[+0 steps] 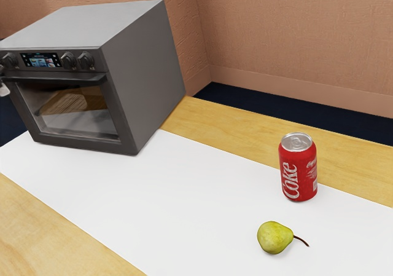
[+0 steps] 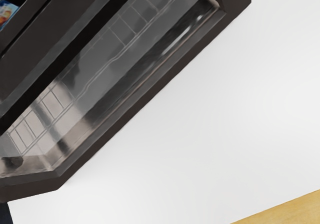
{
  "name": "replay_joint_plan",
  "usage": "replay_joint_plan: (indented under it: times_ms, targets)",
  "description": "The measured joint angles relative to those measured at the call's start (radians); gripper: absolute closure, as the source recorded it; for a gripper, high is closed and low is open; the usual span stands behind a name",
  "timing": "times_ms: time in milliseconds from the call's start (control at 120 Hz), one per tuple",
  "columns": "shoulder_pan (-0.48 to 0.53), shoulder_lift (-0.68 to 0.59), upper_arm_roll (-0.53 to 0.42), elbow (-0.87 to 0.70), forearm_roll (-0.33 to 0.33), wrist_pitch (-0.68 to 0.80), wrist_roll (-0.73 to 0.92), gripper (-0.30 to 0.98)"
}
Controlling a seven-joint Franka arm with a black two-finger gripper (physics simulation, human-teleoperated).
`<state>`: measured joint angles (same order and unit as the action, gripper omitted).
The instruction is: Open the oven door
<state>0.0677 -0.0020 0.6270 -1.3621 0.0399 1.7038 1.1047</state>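
Note:
At the exterior view's left edge, a small part of my gripper shows beside the left end of the oven handle; whether they touch I cannot tell. The grey oven has its glass-fronted door closed, with the handle bar along its top. From the wrist camera, the oven door appears at a slant, its window showing a wire rack inside. The dark handle crosses above the glass. The rest of my hand lies outside the exterior view.
A red Coke can stands upright on the white mat, well off to the exterior view's right of the oven. Nearer the camera lies a green pear. Wooden table borders the mat, and a wall rises behind.

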Motion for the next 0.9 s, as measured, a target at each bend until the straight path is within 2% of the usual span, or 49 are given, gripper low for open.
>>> replay_joint_plan:
  times_ms: [83,208,392,758,900]
  targets:
    - [0.021,0.011,-0.007,-0.014,-0.016,0.065,0.1,0.0]
    - [0.034,0.033,-0.008,-0.014,-0.075,0.125,0.226,0.0]
    - [-0.063,0.039,-0.009,-0.014,-0.102,0.168,0.369,0.0]
    - [-0.201,0.032,-0.031,-0.062,-0.049,0.161,0.572,0.0]
    - [-0.16,0.052,-0.006,-0.062,-0.041,0.166,0.623,0.0]
